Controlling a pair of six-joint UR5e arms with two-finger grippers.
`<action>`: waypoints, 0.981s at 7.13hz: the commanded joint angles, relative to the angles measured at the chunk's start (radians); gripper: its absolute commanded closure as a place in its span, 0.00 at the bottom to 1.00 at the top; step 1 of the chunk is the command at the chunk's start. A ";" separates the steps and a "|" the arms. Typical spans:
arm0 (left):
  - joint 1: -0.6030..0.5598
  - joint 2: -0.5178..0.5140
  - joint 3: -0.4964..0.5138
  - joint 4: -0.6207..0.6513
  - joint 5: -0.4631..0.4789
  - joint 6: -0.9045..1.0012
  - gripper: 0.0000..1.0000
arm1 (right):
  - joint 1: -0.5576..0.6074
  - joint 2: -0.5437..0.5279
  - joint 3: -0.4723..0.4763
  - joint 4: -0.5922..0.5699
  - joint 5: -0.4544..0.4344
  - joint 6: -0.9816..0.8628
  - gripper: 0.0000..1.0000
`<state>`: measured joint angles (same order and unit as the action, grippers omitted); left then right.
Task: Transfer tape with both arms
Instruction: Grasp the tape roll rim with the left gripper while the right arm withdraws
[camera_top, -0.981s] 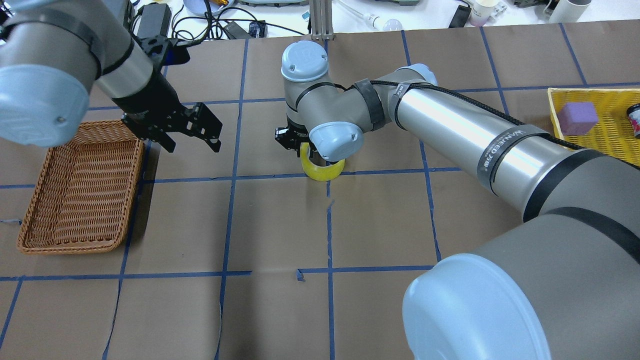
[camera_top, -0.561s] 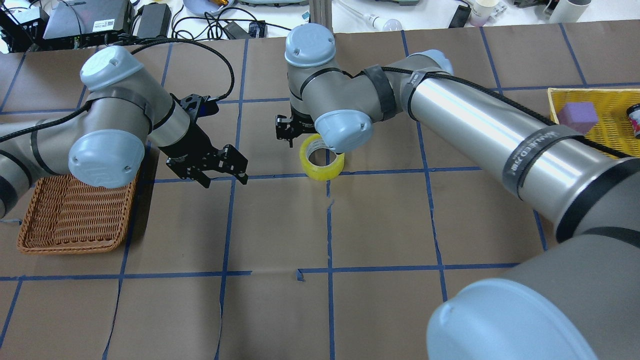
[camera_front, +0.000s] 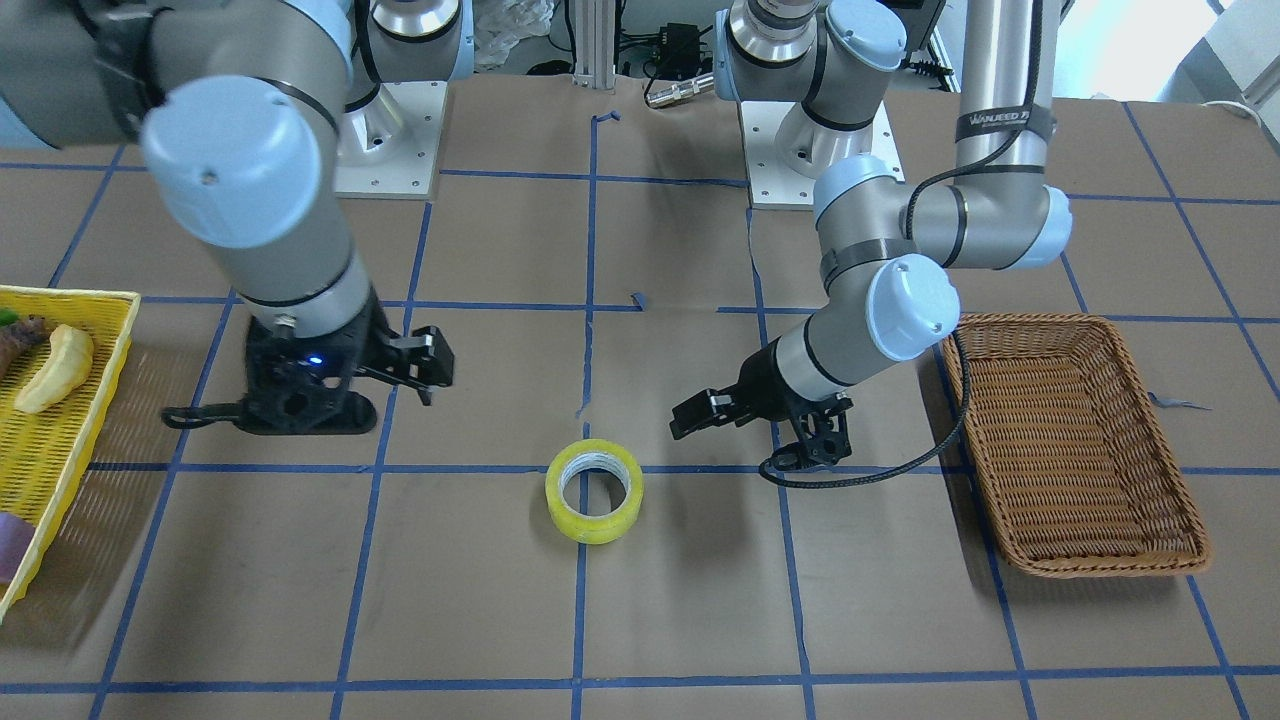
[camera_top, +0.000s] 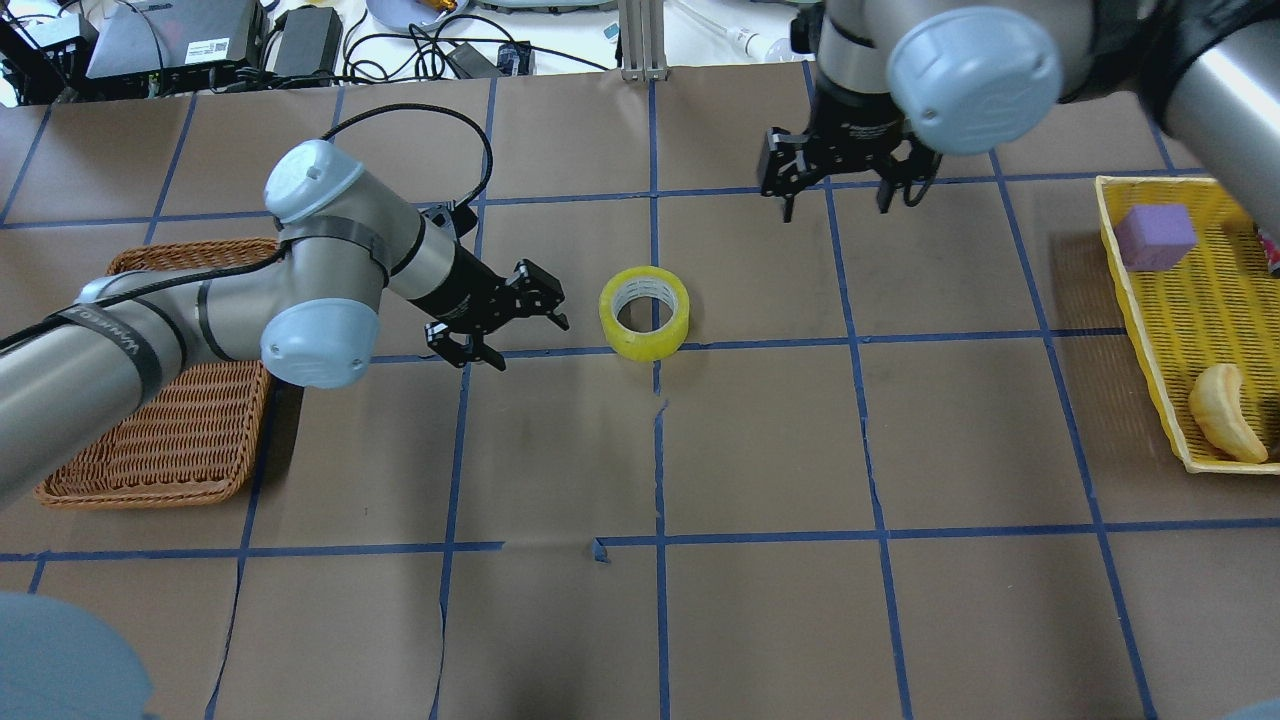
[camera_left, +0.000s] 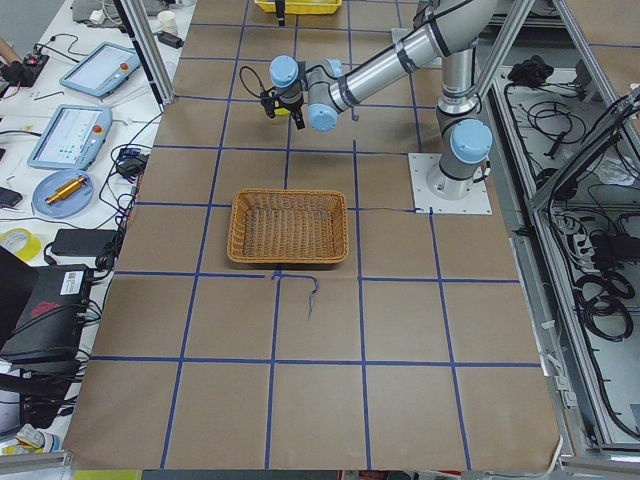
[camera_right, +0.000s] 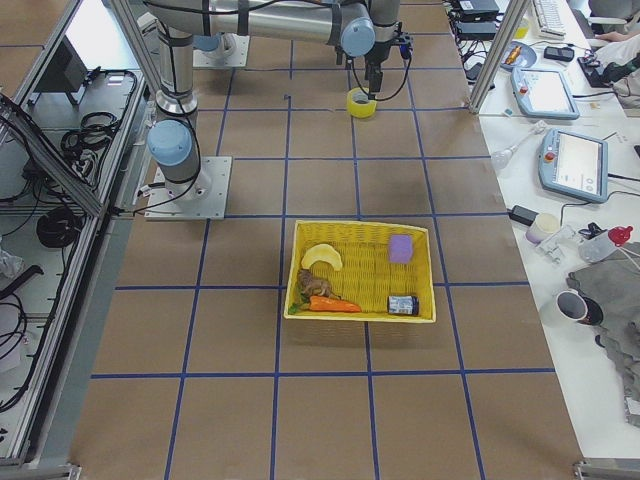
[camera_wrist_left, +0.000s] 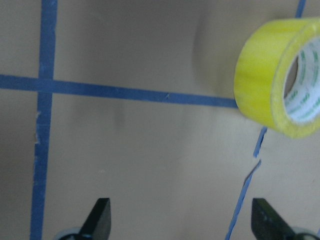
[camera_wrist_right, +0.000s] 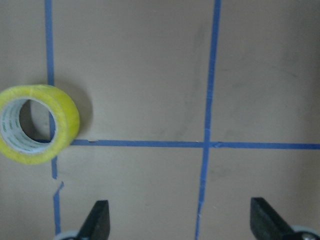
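Tape (camera_top: 644, 312): flat on surface (camera_top: 760, 440), centre.
Left gripper (camera_top: 530, 345): jaws wide, empty, tape's 9 o'clock, near.
Right gripper (camera_top: 835, 212): jaws wide, empty, 2 o'clock, well apart.
You: straddle ring wall with left jaws, then close.

Flat table covered in brown paper (camera_top: 760, 440), split into squares by thin blue tape lines (camera_wrist_right: 150, 143). 1 bright yellow tape roll (camera_top: 645, 347) lies flat near the middle, on a line crossing. 1 brown rectangular wicker basket (camera_top: 140, 498) sits at the robot's left end. 1 yellow plastic mesh basket (camera_top: 1200, 310) sits at the right end. Both baskets are well apart from the roll. Small paper tears show along the centre line.
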<state>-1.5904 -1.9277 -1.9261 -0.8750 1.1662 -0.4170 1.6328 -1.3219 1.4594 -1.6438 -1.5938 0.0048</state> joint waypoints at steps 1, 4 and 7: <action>-0.136 -0.101 0.065 0.171 0.162 -0.247 0.03 | -0.125 -0.123 0.001 0.148 -0.012 -0.228 0.00; -0.177 -0.139 0.124 0.166 0.167 -0.261 0.03 | -0.125 -0.194 0.028 0.165 -0.034 -0.116 0.00; -0.181 -0.159 0.127 0.165 0.162 -0.244 1.00 | -0.096 -0.215 0.061 0.162 -0.025 0.027 0.00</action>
<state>-1.7681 -2.0829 -1.8010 -0.7072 1.3309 -0.6646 1.5246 -1.5334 1.5019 -1.4790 -1.6224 0.0059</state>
